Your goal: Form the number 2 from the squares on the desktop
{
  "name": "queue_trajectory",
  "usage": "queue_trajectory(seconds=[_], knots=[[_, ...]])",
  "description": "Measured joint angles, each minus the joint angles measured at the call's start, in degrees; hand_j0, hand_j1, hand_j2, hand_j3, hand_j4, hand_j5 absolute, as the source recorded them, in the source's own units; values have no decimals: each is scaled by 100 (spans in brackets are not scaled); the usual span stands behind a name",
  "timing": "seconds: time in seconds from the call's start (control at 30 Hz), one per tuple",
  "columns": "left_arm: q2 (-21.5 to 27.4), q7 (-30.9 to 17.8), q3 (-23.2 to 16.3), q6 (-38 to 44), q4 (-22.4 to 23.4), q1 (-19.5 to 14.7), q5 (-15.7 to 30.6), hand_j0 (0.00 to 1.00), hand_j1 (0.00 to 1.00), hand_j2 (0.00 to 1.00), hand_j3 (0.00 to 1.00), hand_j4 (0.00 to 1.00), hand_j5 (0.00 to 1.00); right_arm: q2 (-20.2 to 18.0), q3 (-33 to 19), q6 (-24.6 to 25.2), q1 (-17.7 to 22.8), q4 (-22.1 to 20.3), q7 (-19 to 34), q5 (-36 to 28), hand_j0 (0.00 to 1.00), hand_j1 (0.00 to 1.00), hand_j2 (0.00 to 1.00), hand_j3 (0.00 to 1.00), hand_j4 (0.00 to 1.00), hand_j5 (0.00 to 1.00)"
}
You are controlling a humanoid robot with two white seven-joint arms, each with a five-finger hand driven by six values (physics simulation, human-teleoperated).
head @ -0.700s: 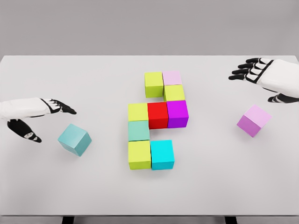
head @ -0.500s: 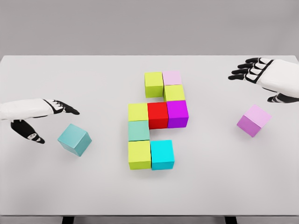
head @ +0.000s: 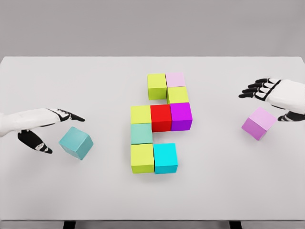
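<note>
Though partly cropped, right hand [head: 279, 93] open-fingered.

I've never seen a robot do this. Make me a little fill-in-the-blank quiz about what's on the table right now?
1. The block between the yellow-green block and the purple block is ____.
2. The loose teal cube lies near the robot's ____ hand.
3. The loose pink cube sits beside the ____ hand.

Missing words: red; left; right
</note>
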Motion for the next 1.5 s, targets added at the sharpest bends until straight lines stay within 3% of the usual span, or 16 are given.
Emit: queue_trajectory(seconds=[0.33,0.5,0.63,1.5], knots=[[-50,224,-116,225,-85,10,-5,98,98,98,98,98,98,-24,311,2,-123,190,-1,142,100,100,100,100,100,100],[-108,257,-175,335,-89,18,-30,98,98,98,98,98,98,0,729,4,-466,363,-1,296,100,100,100,100,100,100],[-134,263,-245,356,-95,18,-38,98,98,98,98,98,98,10,964,1,-466,494,0,455,100,100,100,100,100,100],[-495,359,-415,670,-80,26,-170,98,98,98,98,98,98,231,1644,3,-1011,1225,-1,1116,100,100,100,100,100,100]])
